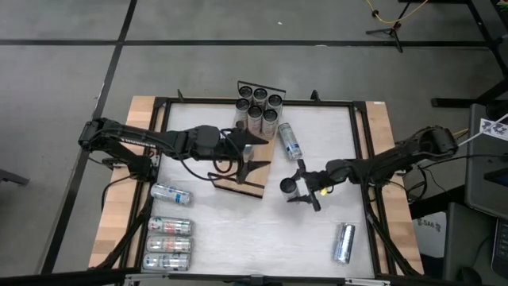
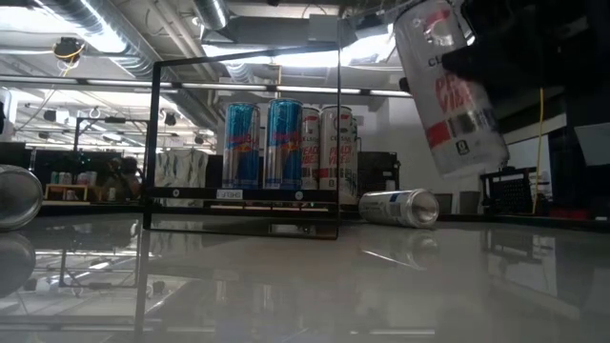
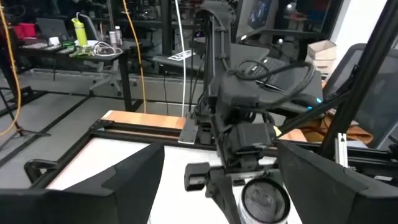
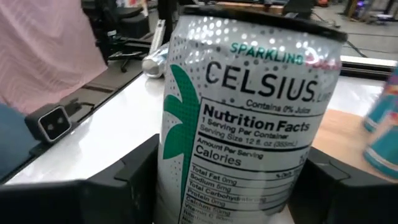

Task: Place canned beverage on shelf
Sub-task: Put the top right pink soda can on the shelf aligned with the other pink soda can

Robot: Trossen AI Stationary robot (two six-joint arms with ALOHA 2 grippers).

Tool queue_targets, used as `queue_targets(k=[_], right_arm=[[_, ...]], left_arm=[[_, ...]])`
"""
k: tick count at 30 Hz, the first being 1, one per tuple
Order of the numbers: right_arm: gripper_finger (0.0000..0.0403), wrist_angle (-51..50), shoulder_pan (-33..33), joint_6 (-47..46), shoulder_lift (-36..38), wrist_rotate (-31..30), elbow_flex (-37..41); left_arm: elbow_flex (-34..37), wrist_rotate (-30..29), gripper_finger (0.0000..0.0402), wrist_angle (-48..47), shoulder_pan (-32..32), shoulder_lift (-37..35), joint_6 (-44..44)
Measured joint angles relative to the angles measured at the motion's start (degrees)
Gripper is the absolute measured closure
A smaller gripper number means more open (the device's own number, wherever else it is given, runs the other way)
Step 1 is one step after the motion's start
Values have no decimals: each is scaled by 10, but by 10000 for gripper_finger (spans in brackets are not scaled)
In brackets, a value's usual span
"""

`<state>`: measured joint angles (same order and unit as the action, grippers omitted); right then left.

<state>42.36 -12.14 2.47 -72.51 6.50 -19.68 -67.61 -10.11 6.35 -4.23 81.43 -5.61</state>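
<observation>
Silver Celsius can (image 4: 245, 118) (green leaf print), gripped by right end effector (image 1: 304, 188).

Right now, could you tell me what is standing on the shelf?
Six upright cans cluster at one end of the shelf, two of them blue in the low view. The left claw hovers open over the board's middle, hiding what lies beneath it.

We see the whole table (image 1: 238, 230) from straight overhead. Our low camera looks level across its top. Each wrist camera looks forward past its own fingers; all four share the held can (image 1: 289, 186).
</observation>
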Motion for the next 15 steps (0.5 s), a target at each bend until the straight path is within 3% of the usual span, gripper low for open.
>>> queue_targets(k=[10, 15], right_arm=[[150, 135, 2, 48, -109, 47, 0], [150, 183, 2, 56, -151, 48, 0]], left_arm=[[0, 1, 47, 5, -19, 3, -2], [0, -3, 20, 59, -32, 35, -6]])
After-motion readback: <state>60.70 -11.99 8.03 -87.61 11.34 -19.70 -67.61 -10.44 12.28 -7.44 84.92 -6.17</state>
